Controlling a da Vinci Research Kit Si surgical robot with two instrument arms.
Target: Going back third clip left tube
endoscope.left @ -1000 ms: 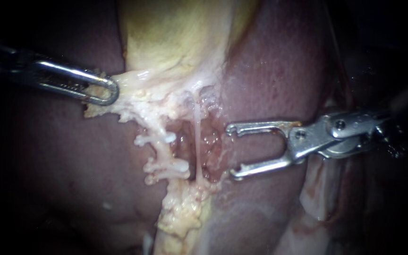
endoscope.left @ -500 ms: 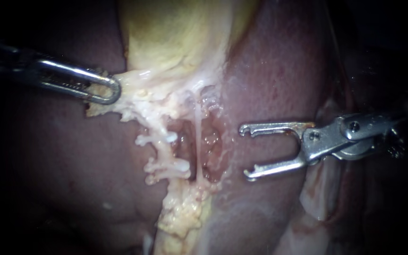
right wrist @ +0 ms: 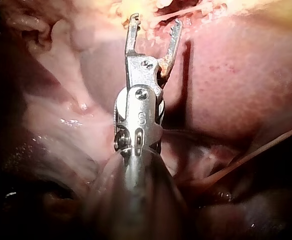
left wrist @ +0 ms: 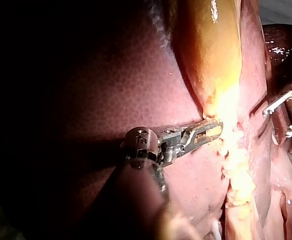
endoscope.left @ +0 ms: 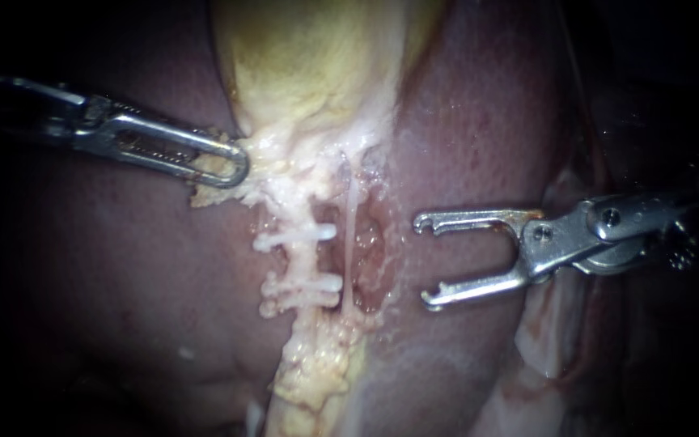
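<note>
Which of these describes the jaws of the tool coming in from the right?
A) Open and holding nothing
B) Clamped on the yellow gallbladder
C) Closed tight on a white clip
A: the right instrument shows a wide gap between its jaws, with only the liver surface behind them and nothing gripped.

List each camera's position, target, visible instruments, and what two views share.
Endoscope view: close over the tissue, facing gallbladder, clips, liver; left instrument and right instrument show.
Left wrist view: on the left arm, along its own instrument toward the gallbladder.
Right wrist view: on the right arm, along its own instrument toward the liver.
Shared: endoscope and left wrist views show both instruments.
</note>
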